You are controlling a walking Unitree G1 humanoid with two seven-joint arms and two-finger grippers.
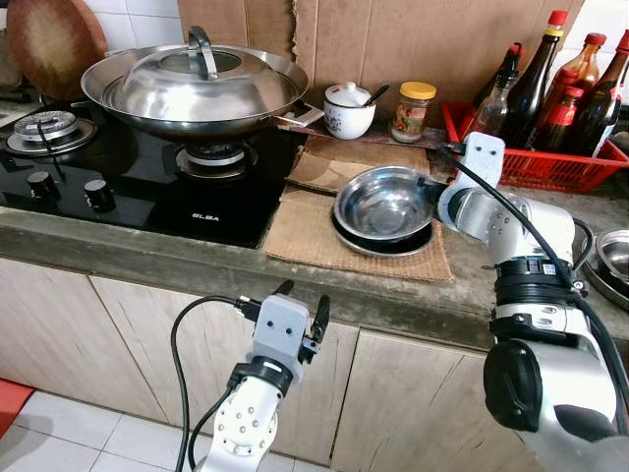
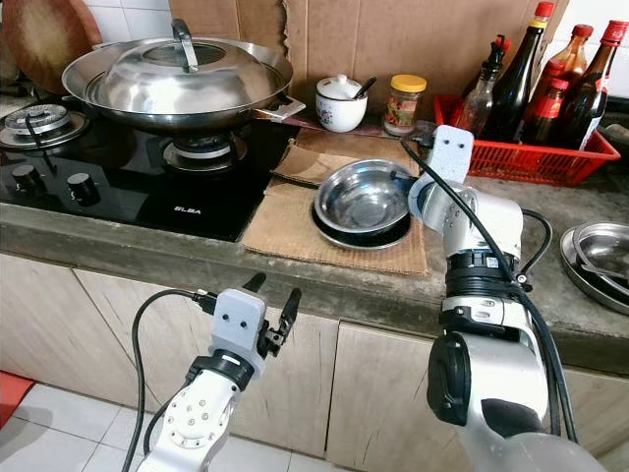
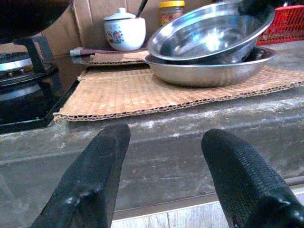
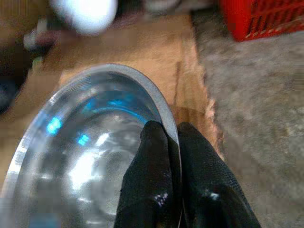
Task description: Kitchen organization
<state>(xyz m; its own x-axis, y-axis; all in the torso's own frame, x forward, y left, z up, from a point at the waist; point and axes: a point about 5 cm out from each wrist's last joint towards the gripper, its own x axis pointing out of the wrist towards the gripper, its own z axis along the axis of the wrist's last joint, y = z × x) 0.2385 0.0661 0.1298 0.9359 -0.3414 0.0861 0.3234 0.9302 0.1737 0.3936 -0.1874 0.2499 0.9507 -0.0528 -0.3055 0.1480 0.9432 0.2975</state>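
Observation:
A steel bowl (image 1: 385, 202) rests tilted inside a second, wider steel bowl (image 3: 209, 71) on a cardboard mat (image 1: 305, 231) on the counter. My right gripper (image 4: 172, 142) is shut on the right rim of the upper bowl, one finger inside and one outside. The right arm (image 1: 511, 221) reaches over the counter from the right. Out from the counter's front edge, in front of the cabinet doors, my left gripper (image 1: 303, 307) hangs open with nothing between its fingers (image 3: 90, 180).
A lidded wok (image 1: 192, 84) sits on the black gas hob (image 1: 128, 167) to the left. A white sugar pot (image 1: 349, 108) and a jar (image 1: 413, 110) stand at the back. A red basket (image 1: 531, 162) holds several bottles. More steel dishes (image 2: 595, 256) lie at the far right.

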